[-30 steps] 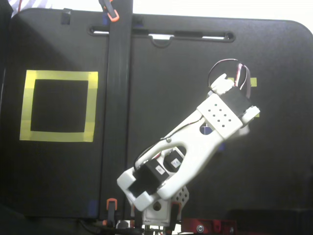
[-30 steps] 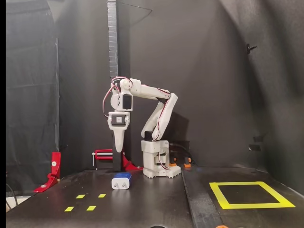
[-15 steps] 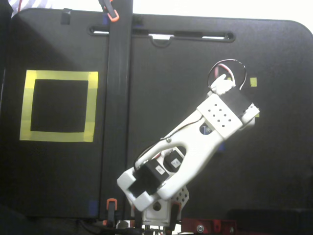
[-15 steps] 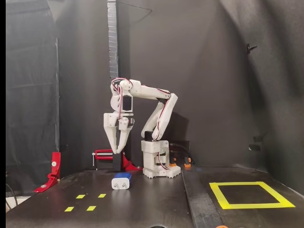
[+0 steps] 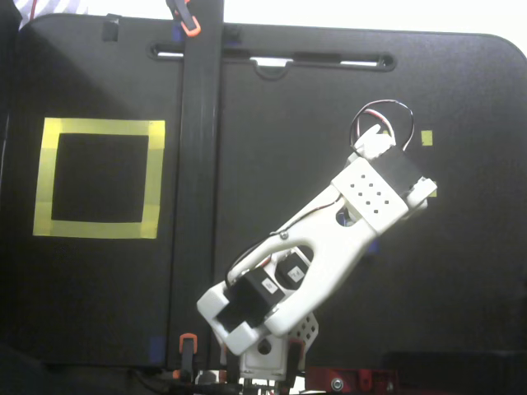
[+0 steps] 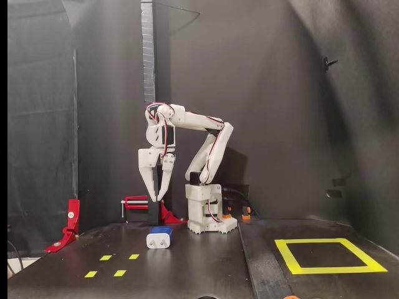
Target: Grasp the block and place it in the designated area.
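Above the block (image 6: 159,238) hangs the gripper (image 6: 156,198), fingers shut, holding nothing. It sits on the table, far from the yellow square (image 6: 328,255). If the fingers come down off-centre, they could knock it over.

I see the block (image 6: 159,238) resting on the desk (image 6: 187,268) in a fixed view: small, boxy, blue on top with a paler lower face toward the camera. Its prongs I can make out. In the top-down fixed view the arm hides it. The area (image 6: 328,255) is a square outline of wide yellow tape with a black centre, lying flat, well apart from the block; I also see it in the top-down view (image 5: 99,178). It holds nothing.
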Controlling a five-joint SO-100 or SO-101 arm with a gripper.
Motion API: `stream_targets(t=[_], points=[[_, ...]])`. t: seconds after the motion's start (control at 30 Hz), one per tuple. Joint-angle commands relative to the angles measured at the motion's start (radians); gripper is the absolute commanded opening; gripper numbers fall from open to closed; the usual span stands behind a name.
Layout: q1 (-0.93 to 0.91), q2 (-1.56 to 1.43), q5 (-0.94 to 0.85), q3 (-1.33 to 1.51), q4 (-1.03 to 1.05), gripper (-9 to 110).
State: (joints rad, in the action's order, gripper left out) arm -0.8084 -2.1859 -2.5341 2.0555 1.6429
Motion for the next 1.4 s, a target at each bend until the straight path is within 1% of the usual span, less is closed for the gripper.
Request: stream_targets(t=[0.0, 0.13, 0.23, 0.4, 0.5, 0.6, 1.0, 1.37], points=[[-0.003, -0.021, -0.002, -0.003, -0.008, 2], [-0.006, -0.021, 0.000, -0.003, -0.029, 10], [-0.008, -0.023, 0.002, -0.003, -0.046, 21], [-0.017, -0.025, 0.000, -0.003, -0.063, 33], [-0.025, -0.026, -0.005, -0.003, -0.071, 34], [-0.034, -0.031, -0.006, -0.003, -0.071, 41], [-0.072, -0.031, -0.008, 0.037, -0.092, 41], [-0.097, -0.031, -0.006, 0.229, -0.319, 41]])
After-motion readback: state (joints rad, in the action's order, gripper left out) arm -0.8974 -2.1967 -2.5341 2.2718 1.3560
